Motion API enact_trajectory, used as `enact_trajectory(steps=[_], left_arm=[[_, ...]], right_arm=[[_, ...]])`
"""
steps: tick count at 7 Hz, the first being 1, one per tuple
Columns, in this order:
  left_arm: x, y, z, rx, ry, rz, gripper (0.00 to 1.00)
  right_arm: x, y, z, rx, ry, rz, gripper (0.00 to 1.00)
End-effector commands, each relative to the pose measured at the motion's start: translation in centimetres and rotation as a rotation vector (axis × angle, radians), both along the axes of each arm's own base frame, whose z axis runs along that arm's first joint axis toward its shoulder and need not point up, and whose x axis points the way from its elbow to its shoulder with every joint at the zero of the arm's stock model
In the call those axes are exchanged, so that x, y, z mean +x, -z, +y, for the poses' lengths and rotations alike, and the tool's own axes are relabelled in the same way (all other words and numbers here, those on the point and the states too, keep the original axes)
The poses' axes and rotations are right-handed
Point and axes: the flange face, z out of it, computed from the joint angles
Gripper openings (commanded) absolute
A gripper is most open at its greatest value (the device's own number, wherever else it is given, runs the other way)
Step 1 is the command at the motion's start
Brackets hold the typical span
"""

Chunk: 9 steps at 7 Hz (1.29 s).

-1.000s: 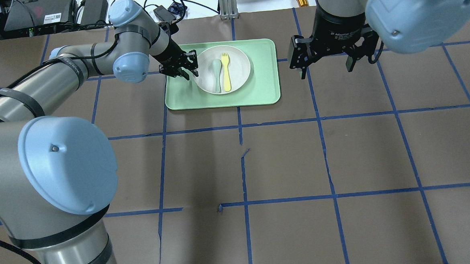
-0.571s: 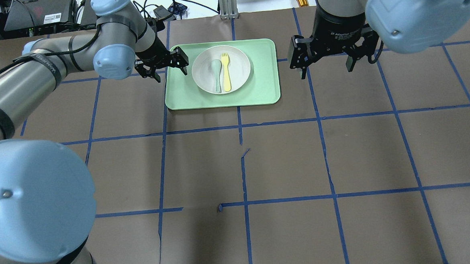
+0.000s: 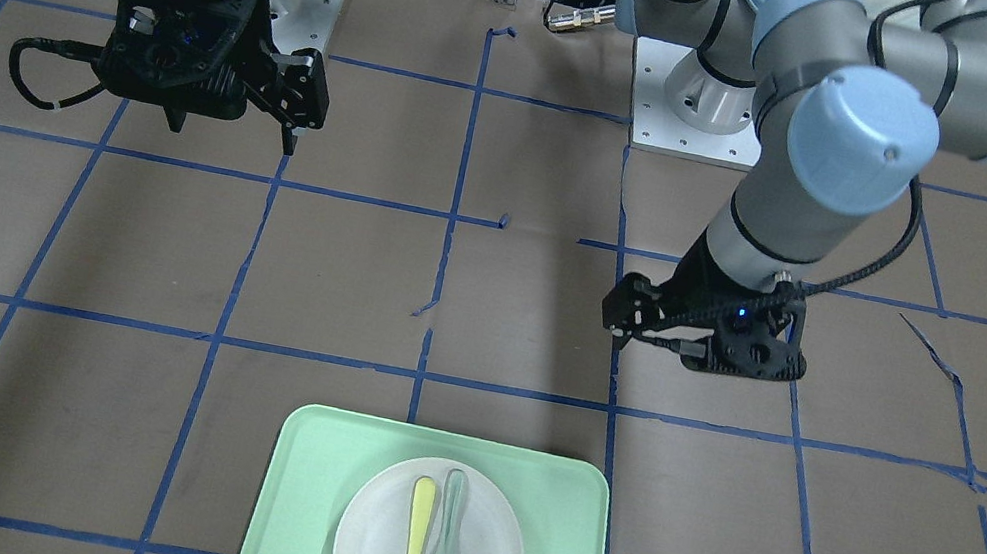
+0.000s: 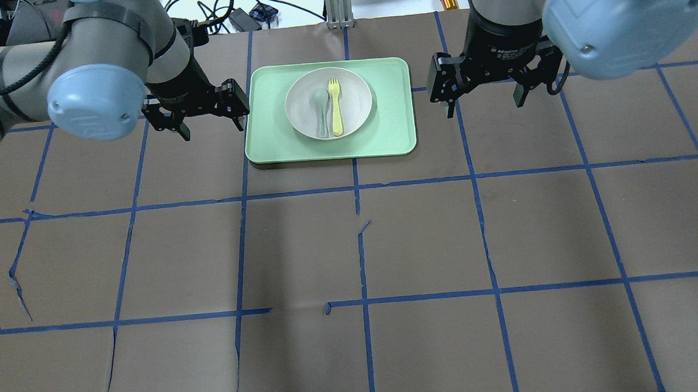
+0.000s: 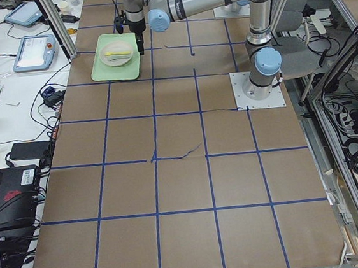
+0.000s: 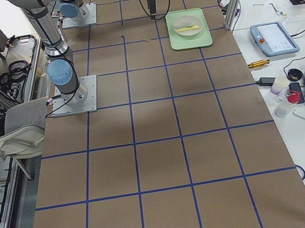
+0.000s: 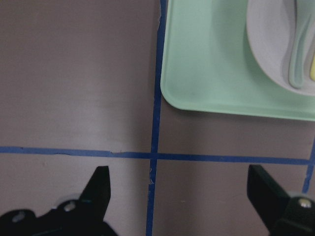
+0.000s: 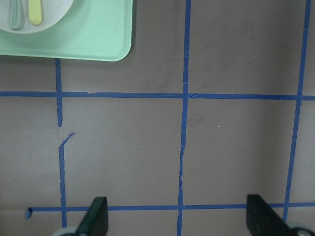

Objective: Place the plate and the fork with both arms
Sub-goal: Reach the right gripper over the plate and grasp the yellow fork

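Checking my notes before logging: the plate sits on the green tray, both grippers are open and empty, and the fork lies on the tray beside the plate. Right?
Not quite. The fork lies on the plate, beside the spoon, not on the tray itself; the overhead exterior view shows it. The rest is right.

front view: plate [image 3: 497, 547] cut at bottom | side views: fork [image 6: 188, 28] tiny

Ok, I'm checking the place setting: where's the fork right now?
In the overhead view the fork lies on the plate, just right of the spoon; the plate sits on the green tray.
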Motion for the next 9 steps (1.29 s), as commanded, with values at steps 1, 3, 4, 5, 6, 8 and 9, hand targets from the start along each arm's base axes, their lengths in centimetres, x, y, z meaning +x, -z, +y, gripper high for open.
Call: enact_trajectory(steps=[1, 3, 4, 5, 6, 8, 9], left_arm=[[-3.3, -7.3, 5.3, 0.052, 0.063, -0.007, 1.00], [-4.4, -8.5, 6.8, 0.072, 0.086, -0.007, 1.00], [-4.4, -8.2, 6.7, 0.077, 0.087, -0.009, 1.00], [-4.4, -7.9, 6.6, 0.081, 0.087, -0.009, 1.00], [-4.5, -7.4, 6.5, 0.089, 0.087, -0.010, 1.00], [-4.4, -6.7, 6.6, 0.083, 0.087, -0.011, 1.00], [-4.4, -6.5, 6.5, 0.086, 0.086, -0.011, 1.00]], right_arm=[[0.0, 0.1, -0.1, 0.001, -0.003, 0.009, 1.00], [0.1, 0.6, -0.4, 0.000, -0.001, 0.000, 1.00], [1.4, 2.2, -3.0, -0.060, -0.024, -0.012, 1.00], [6.1, 5.6, -4.8, -0.074, -0.087, -0.017, 1.00], [9.2, 9.3, -8.4, -0.101, -0.100, -0.028, 1.00], [13.3, 14.6, -17.4, -0.108, 0.000, -0.131, 1.00], [14.2, 15.7, -20.2, -0.131, 0.006, -0.127, 1.00]])
